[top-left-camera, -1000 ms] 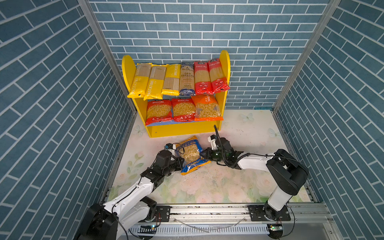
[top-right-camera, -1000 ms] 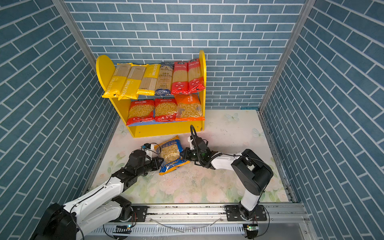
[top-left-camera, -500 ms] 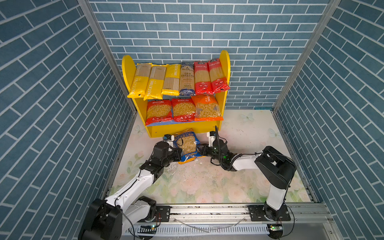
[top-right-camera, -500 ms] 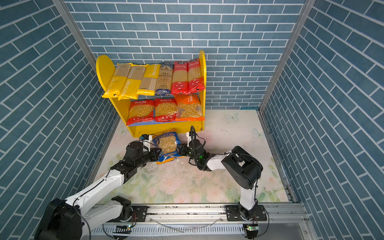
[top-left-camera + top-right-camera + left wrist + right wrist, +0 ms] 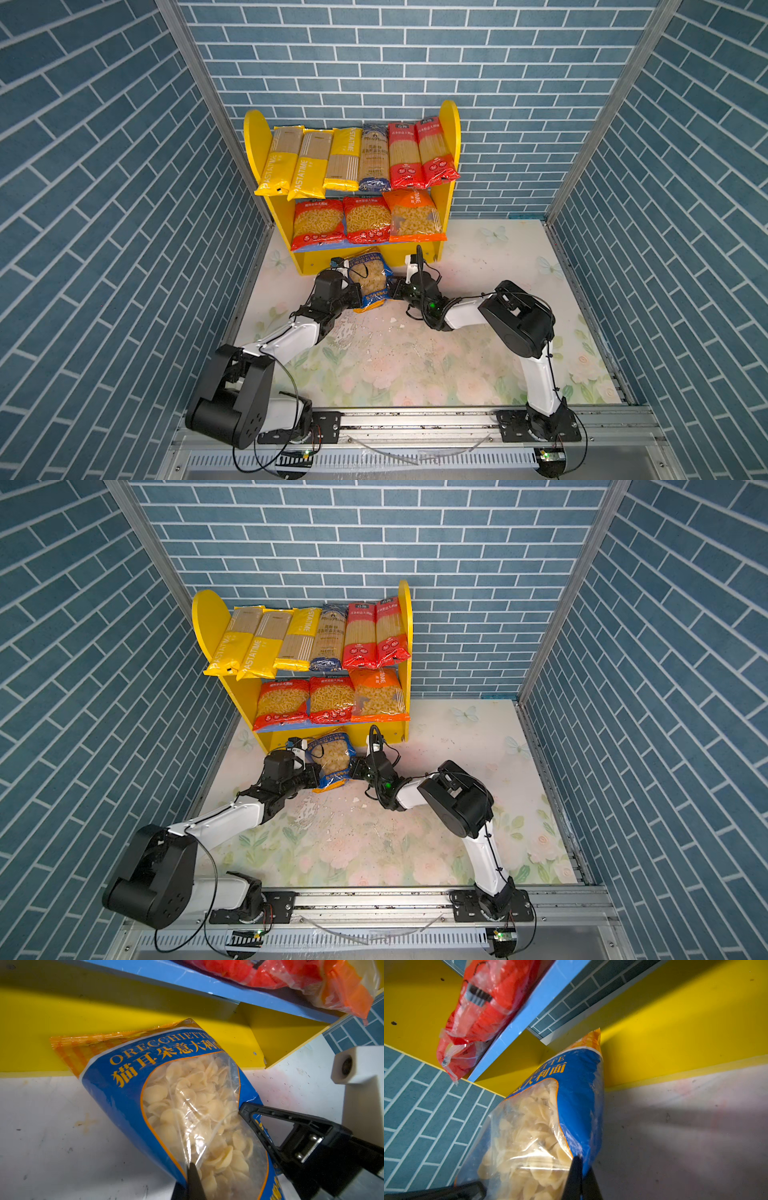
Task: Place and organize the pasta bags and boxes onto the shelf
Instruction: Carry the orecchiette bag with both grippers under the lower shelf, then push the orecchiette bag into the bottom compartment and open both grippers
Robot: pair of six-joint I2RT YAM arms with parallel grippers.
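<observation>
A blue-orange bag of shell pasta (image 5: 368,280) (image 5: 332,760) hangs just above the floor, in front of the shelf (image 5: 451,137) (image 5: 210,617). Its orange top seam touches the yellow base strip (image 5: 124,1022). My left gripper (image 5: 353,293) (image 5: 192,1172) is shut on the bag's left edge. My right gripper (image 5: 392,289) (image 5: 577,1167) is shut on its right edge. In the wrist views the bag (image 5: 187,1105) (image 5: 539,1126) fills the middle. Several long spaghetti packs (image 5: 359,160) lie on the upper tier. Three short-pasta bags (image 5: 368,220) sit on the blue lower board (image 5: 529,1012).
Blue brick walls close in the left, back and right. The shelf stands against the back left corner. Floral floor (image 5: 498,266) stretches to the right of the shelf and toward the rail (image 5: 415,419) at the front. Crumbs dot the floor near the arms.
Both grippers have carried the blue-orange bag away from the floor's middle toward the shelf. It went from lying tilted to upright with its top at the base strip. Both stayed shut.
</observation>
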